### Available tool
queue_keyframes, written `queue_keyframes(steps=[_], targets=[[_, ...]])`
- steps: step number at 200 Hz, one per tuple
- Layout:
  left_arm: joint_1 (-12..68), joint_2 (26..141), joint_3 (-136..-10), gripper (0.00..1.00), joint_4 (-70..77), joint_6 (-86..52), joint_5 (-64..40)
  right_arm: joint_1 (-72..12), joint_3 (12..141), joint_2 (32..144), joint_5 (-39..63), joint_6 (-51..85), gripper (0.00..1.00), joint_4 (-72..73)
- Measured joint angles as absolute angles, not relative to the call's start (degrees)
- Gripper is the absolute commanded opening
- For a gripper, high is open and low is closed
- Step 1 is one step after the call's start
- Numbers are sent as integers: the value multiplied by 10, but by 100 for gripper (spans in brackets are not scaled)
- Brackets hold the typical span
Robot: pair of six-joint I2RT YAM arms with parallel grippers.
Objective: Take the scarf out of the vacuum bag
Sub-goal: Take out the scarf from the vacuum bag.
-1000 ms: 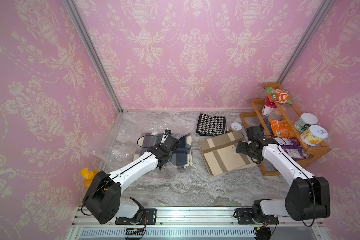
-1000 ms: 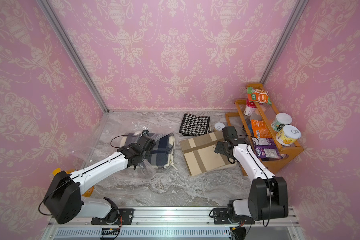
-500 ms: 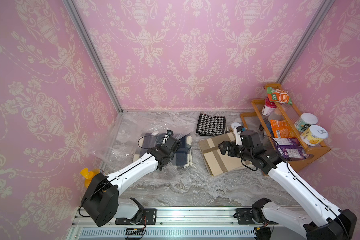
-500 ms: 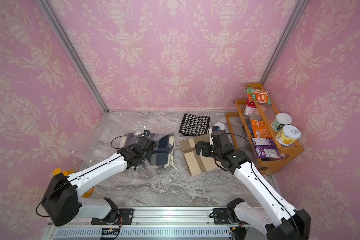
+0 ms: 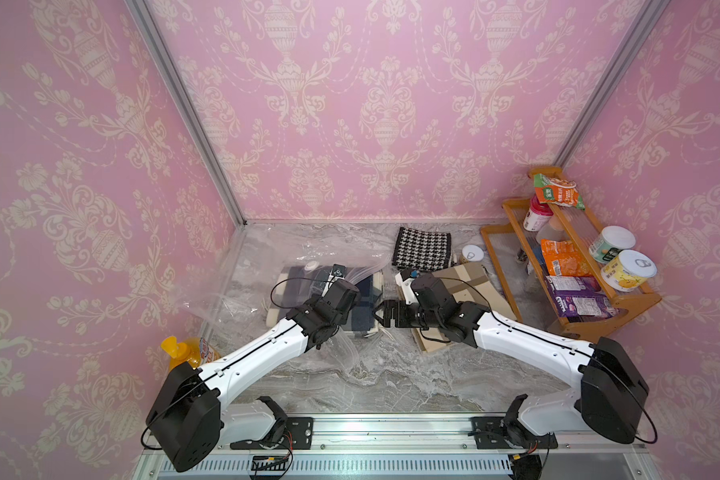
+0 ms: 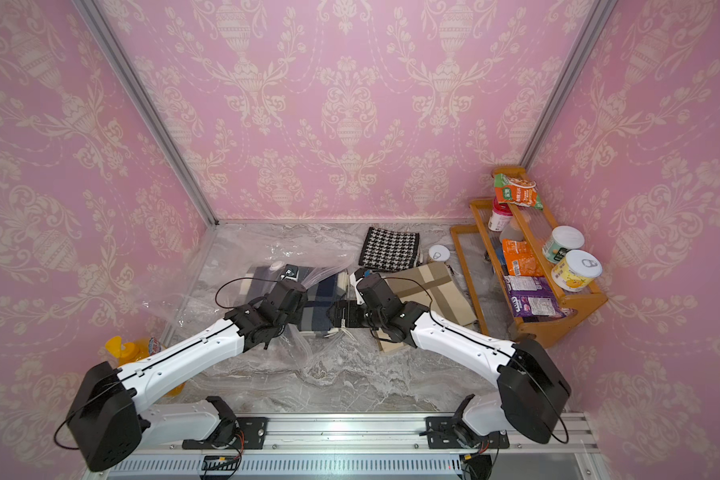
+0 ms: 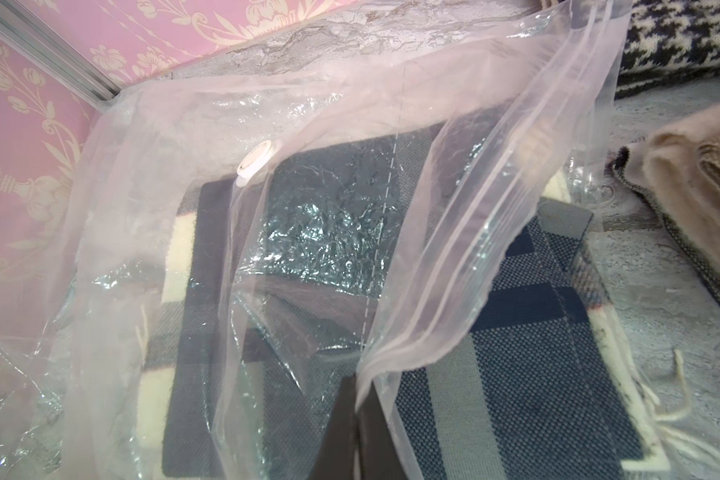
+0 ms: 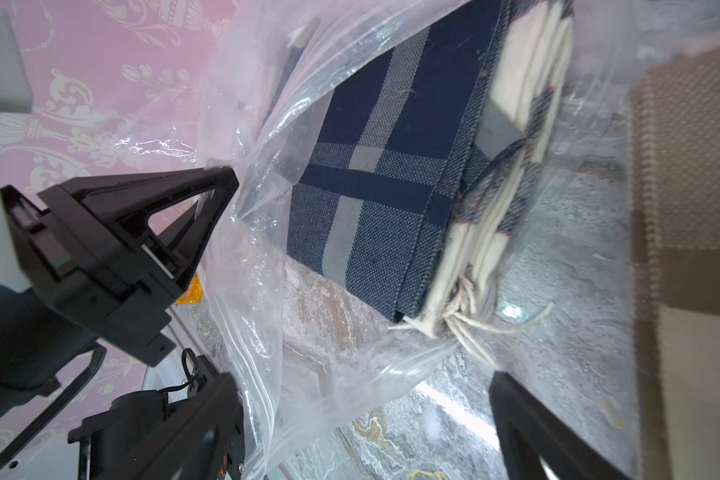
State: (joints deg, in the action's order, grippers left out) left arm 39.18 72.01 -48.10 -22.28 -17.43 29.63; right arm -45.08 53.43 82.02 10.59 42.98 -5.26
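The vacuum bag [image 5: 242, 299] is a crinkly clear plastic sheet spread at the table's left, with its white valve [image 7: 256, 160] on top. A folded navy, grey and cream plaid scarf [image 8: 375, 178] lies inside it, its fringed end toward the bag's mouth. My left gripper [image 7: 356, 386] is shut on the zip edge of the bag's upper sheet and holds it lifted off the scarf [image 7: 516, 374]. Just right of the mouth, my right gripper [image 5: 377, 314] stands open and points at the scarf's fringed corner. In the right wrist view the right gripper [image 8: 362, 386] has the loose bag plastic below and beyond its fingers.
A beige plaid folded cloth [image 5: 466, 286] lies under the right arm. A houndstooth cloth [image 5: 422, 248] and a white-lidded can [image 5: 472, 252] sit behind it. A wooden rack [image 5: 616, 316] of snacks and cans stands at the right. A yellow bottle [image 5: 184, 351] is at the front left.
The right arm has swung left from beside the rack, across the beige cloth, to the bag's mouth. The left gripper has stayed shut on the bag's edge.
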Motion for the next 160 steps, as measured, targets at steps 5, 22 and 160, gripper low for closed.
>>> queue_keyframes(steps=[5, 22, 160], targets=[[393, 717, -477, 0, -218, -174, 296, -454, 534, 830, 110, 436, 95, -40], [399, 704, -456, 0, -202, -174, 296, -463, 534, 861, 123, 454, 94, -3], [411, 674, -432, 0, -171, -174, 292, -478, 533, 961, 146, 520, 90, 96]])
